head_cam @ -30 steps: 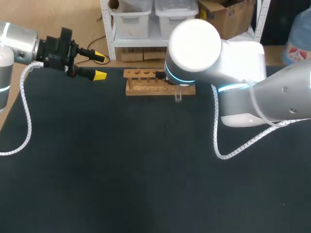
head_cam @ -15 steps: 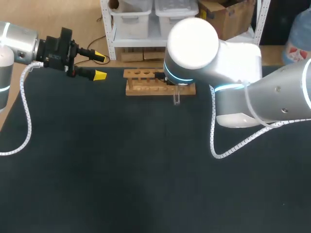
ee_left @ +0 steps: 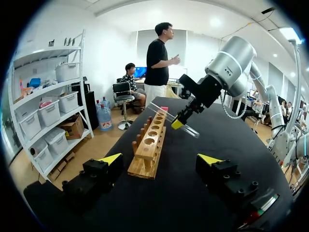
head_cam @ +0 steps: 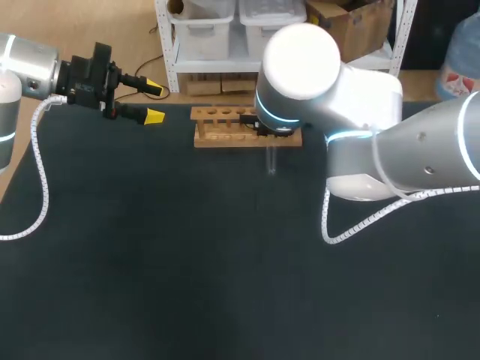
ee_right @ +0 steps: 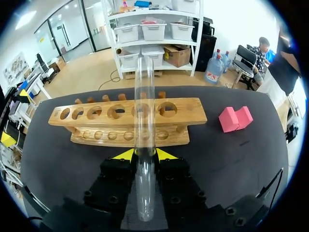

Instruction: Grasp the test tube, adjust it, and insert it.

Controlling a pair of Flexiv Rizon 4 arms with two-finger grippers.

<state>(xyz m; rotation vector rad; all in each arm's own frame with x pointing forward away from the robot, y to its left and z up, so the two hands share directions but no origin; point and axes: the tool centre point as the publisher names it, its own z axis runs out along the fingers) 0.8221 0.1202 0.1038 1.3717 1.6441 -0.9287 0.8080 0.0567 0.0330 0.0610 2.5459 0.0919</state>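
A clear glass test tube (ee_right: 144,121) is held between the yellow tips of my right gripper (ee_right: 145,153), which is shut on it. The tube points toward the wooden rack (ee_right: 128,113) just ahead, across its row of holes. In the head view the tube (head_cam: 271,161) sticks out from under my right arm (head_cam: 300,67), in front of the rack (head_cam: 225,126). The right gripper itself is partly hidden there. My left gripper (head_cam: 154,102) stands open and empty, off to the left of the rack. The left wrist view looks along the rack (ee_left: 149,145), with the tube (ee_left: 171,118) beyond it.
A pink block (ee_right: 235,118) lies on the black mat to the right of the rack's end. The mat (head_cam: 187,262) covers the table in front of the rack. A white coiled cable (head_cam: 352,236) hangs from my right arm.
My right arm has shifted slightly and the tube's visible end has moved a little toward the front of the table. The left arm has stayed still.
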